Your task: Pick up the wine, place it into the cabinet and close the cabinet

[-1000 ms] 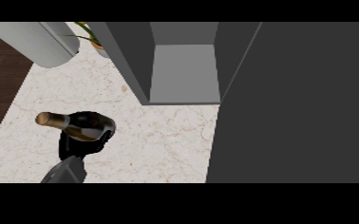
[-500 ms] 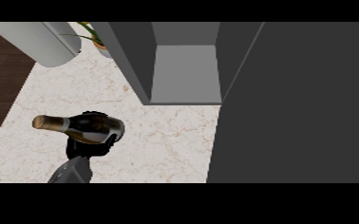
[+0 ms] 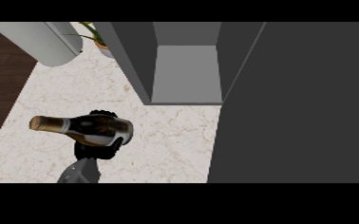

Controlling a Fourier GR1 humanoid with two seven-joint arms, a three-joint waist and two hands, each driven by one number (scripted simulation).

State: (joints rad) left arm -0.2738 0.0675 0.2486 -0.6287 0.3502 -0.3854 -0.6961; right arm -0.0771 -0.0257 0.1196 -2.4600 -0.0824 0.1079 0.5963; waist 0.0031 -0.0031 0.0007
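The wine bottle is dark, with a gold foil neck pointing left, and lies nearly level above the marble counter. My left hand is curled round its body from below, at the lower left of the head view, and the bottle hides most of the hand. The grey cabinet stands open up and to the right of the bottle, with nothing showing on its shelf. Its dark door is swung out and fills the right side. My right hand shows nowhere.
A pale grey rounded object lies at the upper left corner. A potted plant stands beside the cabinet's left wall. The counter's left edge runs along a dark wood floor.
The bottle has tipped further toward level, its neck swinging left, and it looks larger as my left hand lifts it. The cabinet and door have not moved.
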